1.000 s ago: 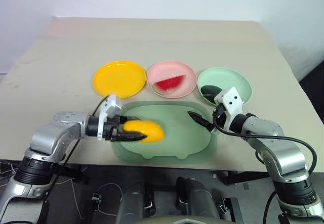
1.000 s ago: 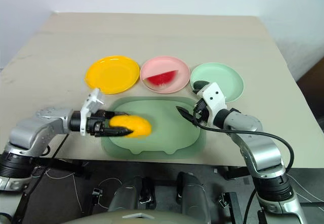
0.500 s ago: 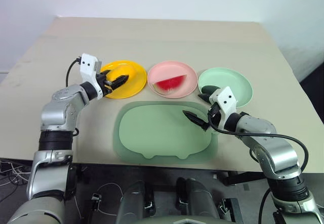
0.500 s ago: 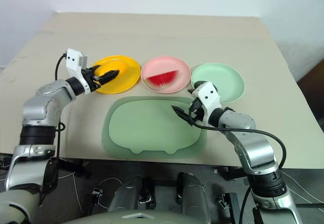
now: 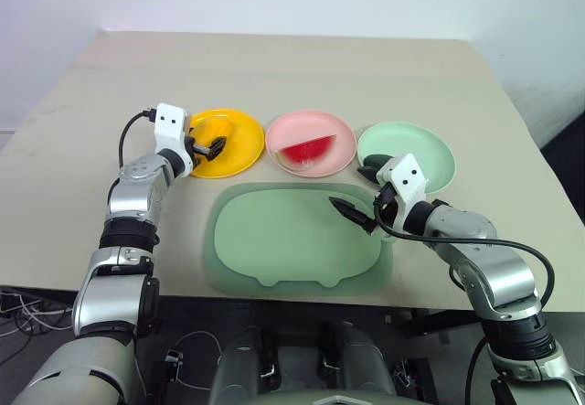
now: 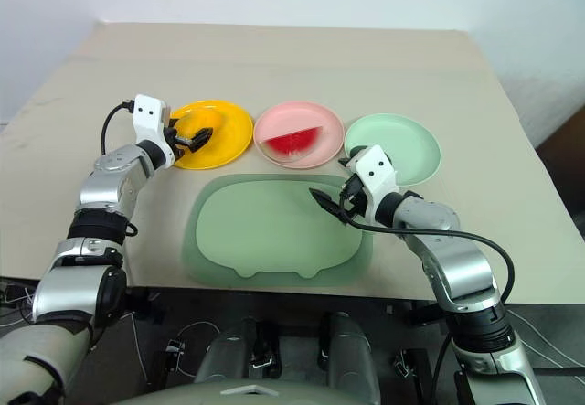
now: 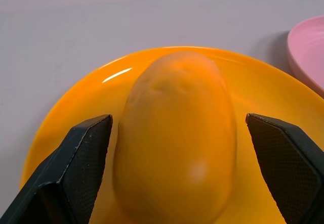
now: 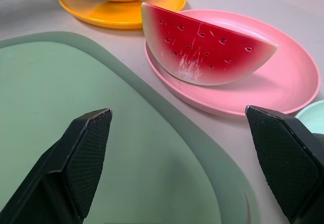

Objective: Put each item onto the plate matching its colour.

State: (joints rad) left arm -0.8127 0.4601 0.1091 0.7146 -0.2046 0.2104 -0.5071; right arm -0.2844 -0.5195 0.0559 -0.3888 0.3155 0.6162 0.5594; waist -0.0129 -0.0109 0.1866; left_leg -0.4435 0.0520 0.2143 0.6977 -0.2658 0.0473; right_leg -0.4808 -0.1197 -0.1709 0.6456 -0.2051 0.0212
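The yellow mango (image 7: 174, 138) lies on the yellow plate (image 5: 239, 149), between the fingers of my open left gripper (image 5: 212, 145), with a gap on each side. A red watermelon wedge (image 5: 306, 152) rests on the pink plate (image 5: 322, 122). A dark avocado (image 5: 368, 168) sits on the near left part of the mint green plate (image 5: 422, 149), mostly hidden behind my right wrist. My right gripper (image 5: 351, 214) hangs open and empty over the right part of the tray, pointing left.
A large rounded pale green tray (image 5: 274, 240) lies at the table's near edge in front of the three plates, with nothing on it. The beige table (image 5: 292, 67) stretches bare behind the plates.
My left gripper carried the mango from the tray up to the yellow plate, then opened, leaving it lying there. The right arm stayed where it was.
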